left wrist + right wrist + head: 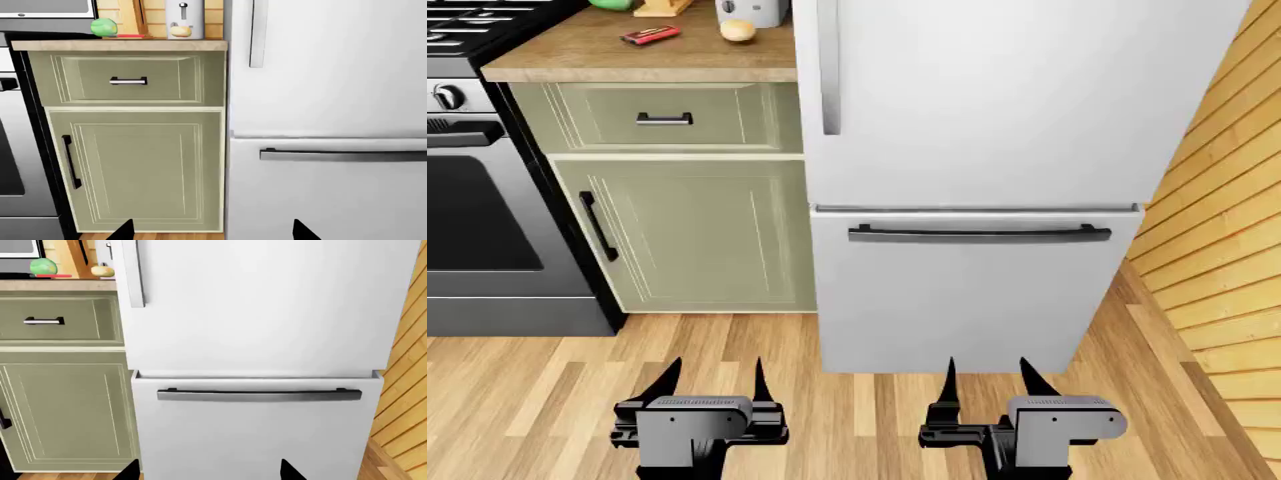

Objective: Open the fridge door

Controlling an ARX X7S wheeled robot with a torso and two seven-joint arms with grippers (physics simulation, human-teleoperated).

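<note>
Green cabinet door [701, 235] left | fridge door [1001, 100] shut | wood wall [1214, 200] right

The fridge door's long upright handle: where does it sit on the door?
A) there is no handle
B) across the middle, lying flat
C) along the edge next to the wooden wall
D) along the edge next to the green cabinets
D. In the head view the vertical bar handle runs down the fridge door at the edge beside the green cabinet door; the flat bar lower down belongs to the freezer drawer.
</note>
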